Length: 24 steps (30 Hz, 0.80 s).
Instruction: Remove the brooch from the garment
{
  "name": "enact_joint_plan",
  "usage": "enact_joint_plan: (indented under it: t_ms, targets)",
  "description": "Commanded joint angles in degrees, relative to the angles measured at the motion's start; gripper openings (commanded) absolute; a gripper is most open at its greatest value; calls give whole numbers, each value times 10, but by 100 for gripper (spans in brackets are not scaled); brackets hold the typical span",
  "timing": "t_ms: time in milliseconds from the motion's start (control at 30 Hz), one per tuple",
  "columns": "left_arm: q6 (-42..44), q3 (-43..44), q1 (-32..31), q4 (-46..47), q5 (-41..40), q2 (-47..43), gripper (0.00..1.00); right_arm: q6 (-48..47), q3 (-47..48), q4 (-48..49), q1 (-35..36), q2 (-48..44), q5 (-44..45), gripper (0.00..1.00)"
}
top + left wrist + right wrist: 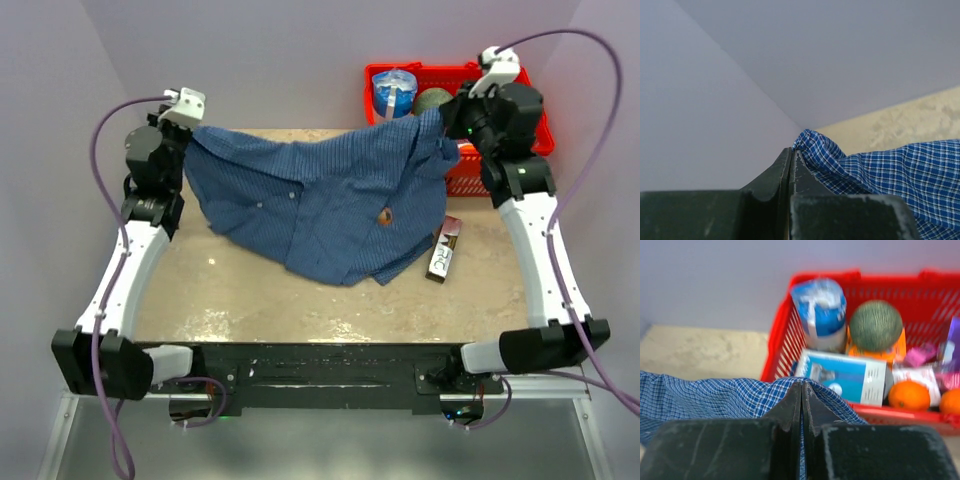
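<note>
I hold the garment (300, 195) spread: left fingers (780, 172) and right fingers (789, 405) are each clamped on a far edge. The brooch (385, 214) sits on cloth lying on the bench (250, 290), nearer my right arm, base-side of its fingers.

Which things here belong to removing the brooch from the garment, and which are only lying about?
For the job:
- brooch, on the garment
- garment
- left gripper and right gripper, each shut on a garment edge

Lying about:
- red basket with groceries
- dark packet beside the garment
</note>
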Motion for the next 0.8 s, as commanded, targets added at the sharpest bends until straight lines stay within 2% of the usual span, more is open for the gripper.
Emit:
enact_joint_plan:
  t_ms: [0, 167, 367, 600, 767]
  targets:
    - [18, 38, 3, 55, -68, -78, 0, 5, 74, 29, -3, -50, -38, 0]
    - [59, 60, 2, 66, -97, -161, 0, -3, 117, 0, -3, -105, -69, 0]
    - [124, 152, 2, 76, -122, -224, 0, -1, 136, -5, -3, -182, -80, 0]
    - [178, 255, -6, 87, -111, -244, 0, 25, 168, 9, -3, -243, -50, 0]
    - [248, 324, -49, 91, -118, -224, 0, 39, 300, -5, -9, -215, -63, 0]
